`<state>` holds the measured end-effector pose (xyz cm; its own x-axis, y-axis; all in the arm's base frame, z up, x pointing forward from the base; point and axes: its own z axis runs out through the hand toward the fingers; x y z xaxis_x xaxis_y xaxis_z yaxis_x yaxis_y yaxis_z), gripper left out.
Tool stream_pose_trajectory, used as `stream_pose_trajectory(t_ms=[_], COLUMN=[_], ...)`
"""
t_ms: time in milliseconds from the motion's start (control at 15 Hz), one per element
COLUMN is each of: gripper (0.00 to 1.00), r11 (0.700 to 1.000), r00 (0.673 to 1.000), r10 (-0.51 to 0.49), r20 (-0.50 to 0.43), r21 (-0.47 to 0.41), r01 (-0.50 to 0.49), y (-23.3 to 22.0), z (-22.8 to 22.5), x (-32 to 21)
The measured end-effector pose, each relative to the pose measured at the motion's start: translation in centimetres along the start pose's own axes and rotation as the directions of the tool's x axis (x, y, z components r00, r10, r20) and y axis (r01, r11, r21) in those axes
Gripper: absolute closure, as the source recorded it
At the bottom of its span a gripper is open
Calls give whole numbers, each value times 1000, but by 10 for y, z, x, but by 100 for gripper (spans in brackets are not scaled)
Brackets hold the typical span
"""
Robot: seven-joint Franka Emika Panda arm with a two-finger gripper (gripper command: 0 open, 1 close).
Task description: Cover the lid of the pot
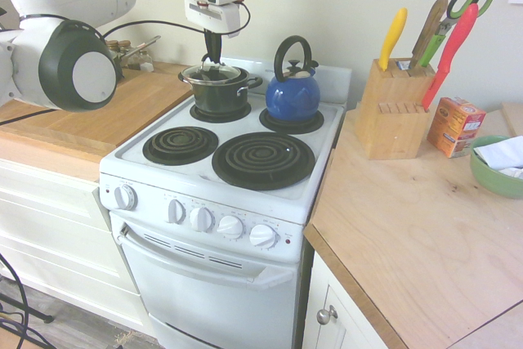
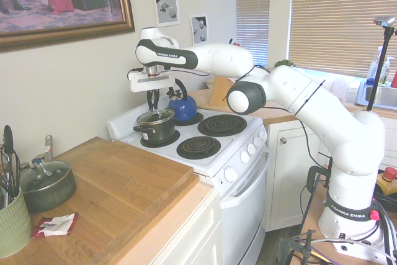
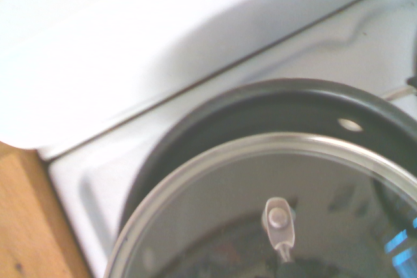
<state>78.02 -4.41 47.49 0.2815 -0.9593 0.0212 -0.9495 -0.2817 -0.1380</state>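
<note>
Going left to right in the first exterior view, I see a flat wood desk (image 1: 73, 124) with brown lines in its grain. Next to it is the white, shiny stove (image 1: 204, 284). It has 4 dark round burners (image 1: 263, 159), with rings going round and round, and 5 white knobs (image 1: 201, 219) on its front.

The pot (image 1: 219, 100) is on the back left burner. It is dark and round, with straight sides and 2 loop handles. The lid (image 1: 211, 74) is on top of the pot. It is round, see-through glass with a thin, shiny metal rim. It is not quite in the middle: the wrist view shows me a curved gap by 1 side, where I can see inside the pot. A little metal handle (image 2: 155, 112) sticks up from the lid. My end effector (image 1: 213, 53) points down over it. Its 2 black fingers are closed, with the small handle pinched at their tips.

Just beside the pot is a round, smooth blue kettle (image 1: 292, 97) with a black, curved handle. Then there is a chunky wood block (image 1: 392, 130) on the right wood desk (image 1: 409, 226). It holds a yellow handle (image 1: 393, 38), a brown handle (image 1: 430, 32), green and black scissors (image 1: 449, 24) and a red knife (image 1: 449, 55). Last come orange card boxes (image 1: 458, 124) and a round green bowl (image 1: 497, 180) with a soft white cloth (image 1: 502, 153) in it.
</note>
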Motion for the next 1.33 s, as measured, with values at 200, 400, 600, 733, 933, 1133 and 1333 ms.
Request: stream_pose_trajectory(t_ms=[200, 400, 600, 733, 933, 1133, 1333], gripper=[100, 100, 100, 100, 100, 100, 100], r11=[1000, 999, 997, 997, 997, 999, 999], r00=[1000, 999, 998, 998, 998, 999, 999], r10=[9, 37, 53, 58, 55, 45, 31], r20=[-6, -13, -21, -22, -17, -13, -16], r21=[22, 39, 58, 61, 46, 26, 26], r01=[-9, -37, -52, -56, -55, -45, -31], y=[-4, -3, 1, 2, 2, -2, -6], z=[-2, -9, -21, -25, -17, 1, 10], x=[-5, 2, 12, 14, 12, 5, -1])
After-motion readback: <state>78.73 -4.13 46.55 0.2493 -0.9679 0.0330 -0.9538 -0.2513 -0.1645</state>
